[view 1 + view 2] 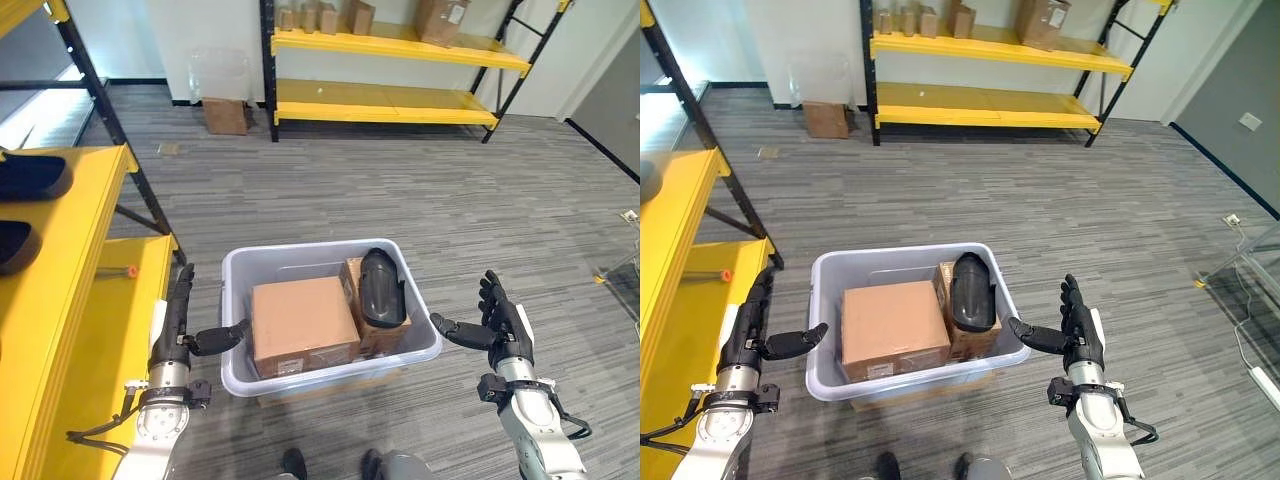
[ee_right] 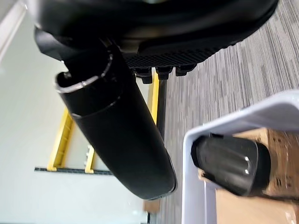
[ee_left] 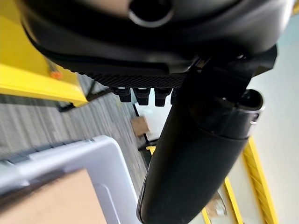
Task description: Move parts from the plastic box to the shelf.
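Plastic box (image 1: 235, 270) on top of a cardboard box, lower centre of frame, between both arms. Inside: a large cardboard box (image 1: 303, 322) on its left, a smaller carton (image 1: 352, 280) at right with a black curved part (image 1: 381, 288) lying on top. Left robot hand (image 1: 185, 325) just outside the box's left wall, fingers straight, thumb pointing toward the wall, holding nothing. Right robot hand (image 1: 497, 318) off the right wall, also spread wide and empty. Yellow shelf (image 1: 70, 260) along the left edge of frame, two dark parts already on its upper level.

Judgement: step in hand is a two-handed pickup. Bring both palms in level, squeeze evenly on opposite sides, lift straight so nothing snags the rim, then turn toward the shelf
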`<state>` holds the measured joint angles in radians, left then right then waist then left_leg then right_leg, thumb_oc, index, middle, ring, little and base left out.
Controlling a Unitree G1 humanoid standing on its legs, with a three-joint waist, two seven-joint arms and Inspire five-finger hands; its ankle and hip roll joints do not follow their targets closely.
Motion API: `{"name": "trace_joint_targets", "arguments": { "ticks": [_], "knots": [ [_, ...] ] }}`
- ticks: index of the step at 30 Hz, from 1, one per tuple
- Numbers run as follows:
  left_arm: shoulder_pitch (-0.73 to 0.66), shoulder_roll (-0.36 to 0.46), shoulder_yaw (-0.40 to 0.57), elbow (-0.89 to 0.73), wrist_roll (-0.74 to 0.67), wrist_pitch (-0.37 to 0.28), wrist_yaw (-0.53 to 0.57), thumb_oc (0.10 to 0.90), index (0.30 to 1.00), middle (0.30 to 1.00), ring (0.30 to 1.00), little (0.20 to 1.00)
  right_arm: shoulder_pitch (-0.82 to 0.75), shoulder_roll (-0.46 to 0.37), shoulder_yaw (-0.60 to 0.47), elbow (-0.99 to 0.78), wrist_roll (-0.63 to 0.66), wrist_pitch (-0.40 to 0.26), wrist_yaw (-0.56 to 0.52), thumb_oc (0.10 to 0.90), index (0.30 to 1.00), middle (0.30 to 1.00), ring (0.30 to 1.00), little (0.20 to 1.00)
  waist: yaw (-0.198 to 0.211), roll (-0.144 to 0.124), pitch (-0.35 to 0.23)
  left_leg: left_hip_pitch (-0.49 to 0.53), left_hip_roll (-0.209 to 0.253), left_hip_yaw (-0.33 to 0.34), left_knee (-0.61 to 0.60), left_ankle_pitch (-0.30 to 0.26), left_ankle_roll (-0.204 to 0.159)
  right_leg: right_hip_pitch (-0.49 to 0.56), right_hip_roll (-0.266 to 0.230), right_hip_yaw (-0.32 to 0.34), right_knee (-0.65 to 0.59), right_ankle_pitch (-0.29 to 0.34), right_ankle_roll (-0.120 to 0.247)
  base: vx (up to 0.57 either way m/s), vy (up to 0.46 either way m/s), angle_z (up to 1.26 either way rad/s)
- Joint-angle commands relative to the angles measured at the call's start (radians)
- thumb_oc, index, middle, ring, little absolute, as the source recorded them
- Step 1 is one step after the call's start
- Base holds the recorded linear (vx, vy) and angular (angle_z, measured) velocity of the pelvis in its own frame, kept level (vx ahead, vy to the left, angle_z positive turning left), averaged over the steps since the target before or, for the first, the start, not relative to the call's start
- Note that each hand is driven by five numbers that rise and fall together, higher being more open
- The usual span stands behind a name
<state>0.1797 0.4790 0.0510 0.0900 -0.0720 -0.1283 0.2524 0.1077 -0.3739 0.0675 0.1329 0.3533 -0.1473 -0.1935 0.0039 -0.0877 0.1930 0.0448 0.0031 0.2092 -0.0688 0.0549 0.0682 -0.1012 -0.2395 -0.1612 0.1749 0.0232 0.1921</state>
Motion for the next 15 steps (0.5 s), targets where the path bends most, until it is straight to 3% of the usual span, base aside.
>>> {"name": "trace_joint_targets", "arguments": {
  "ticks": [1,7,8,9,10,13,15],
  "knots": [
    [-0.056,0.065,0.055,-0.096,-0.029,-0.090,0.065,0.900,1.000,1.000,1.000,1.000,-0.138,-0.007,-0.047,0.020,-0.040,-0.135,-0.065,0.900,1.000,1.000,1.000,1.000,0.012,0.003,-0.036,0.076,0.050,-0.088,-0.015,-0.114,-0.037,0.008,-0.028,0.103,-0.082,0.230,0.016,0.06,-0.300,1.06],
    [-0.021,0.071,0.076,-0.110,0.006,-0.106,0.095,0.900,1.000,1.000,1.000,1.000,-0.156,-0.002,-0.034,0.013,-0.020,-0.121,-0.033,0.900,1.000,1.000,1.000,1.000,0.049,-0.012,-0.056,0.086,0.093,-0.139,-0.015,-0.129,-0.085,0.082,-0.052,0.087,-0.202,0.233,0.028,0.03,-0.358,0.58],
    [-0.008,0.070,0.088,-0.114,0.003,-0.111,0.092,0.900,1.000,1.000,1.000,1.000,-0.159,-0.003,-0.028,0.013,-0.027,-0.120,-0.031,0.900,1.000,1.000,1.000,1.000,0.055,-0.016,-0.057,0.086,0.097,-0.146,-0.015,-0.118,-0.090,0.088,-0.046,0.072,-0.193,0.217,0.026,0.07,-0.404,0.26],
    [0.007,0.061,0.103,-0.114,0.006,-0.118,0.093,0.900,1.000,1.000,1.000,1.000,-0.162,-0.009,-0.025,0.010,-0.045,-0.119,-0.029,0.900,1.000,1.000,1.000,1.000,0.062,-0.009,-0.062,0.093,0.109,-0.149,-0.017,-0.117,-0.101,0.123,-0.026,0.042,-0.197,0.148,0.024,0.04,-0.333,0.16],
    [0.012,0.054,0.108,-0.113,0.009,-0.124,0.095,0.900,1.000,1.000,1.000,1.000,-0.162,-0.015,-0.024,0.004,-0.056,-0.118,-0.033,0.900,1.000,1.000,1.000,1.000,0.064,-0.007,-0.063,0.089,0.111,-0.148,-0.018,-0.105,-0.105,0.131,-0.021,0.033,-0.199,0.135,0.021,0.06,-0.315,0.22],
    [0.038,0.021,0.147,-0.113,0.042,-0.157,0.168,0.900,1.000,1.000,1.000,1.000,-0.177,-0.076,-0.009,-0.042,-0.245,-0.136,-0.112,0.900,1.000,1.000,1.000,1.000,0.057,0.009,-0.072,0.090,0.156,-0.081,-0.018,-0.076,-0.144,0.177,0.009,-0.031,-0.207,0.049,-0.001,0.03,-0.249,-0.02],
    [0.034,0.010,0.154,-0.111,0.046,-0.156,0.176,0.900,1.000,1.000,1.000,1.000,-0.169,-0.108,-0.021,-0.082,-0.243,-0.106,-0.114,0.900,1.000,1.000,1.000,1.000,0.044,0.011,-0.071,0.074,0.184,-0.060,-0.018,-0.053,-0.162,0.179,0.021,-0.038,-0.206,0.034,-0.017,-0.04,-0.199,-0.19]
  ]
}}
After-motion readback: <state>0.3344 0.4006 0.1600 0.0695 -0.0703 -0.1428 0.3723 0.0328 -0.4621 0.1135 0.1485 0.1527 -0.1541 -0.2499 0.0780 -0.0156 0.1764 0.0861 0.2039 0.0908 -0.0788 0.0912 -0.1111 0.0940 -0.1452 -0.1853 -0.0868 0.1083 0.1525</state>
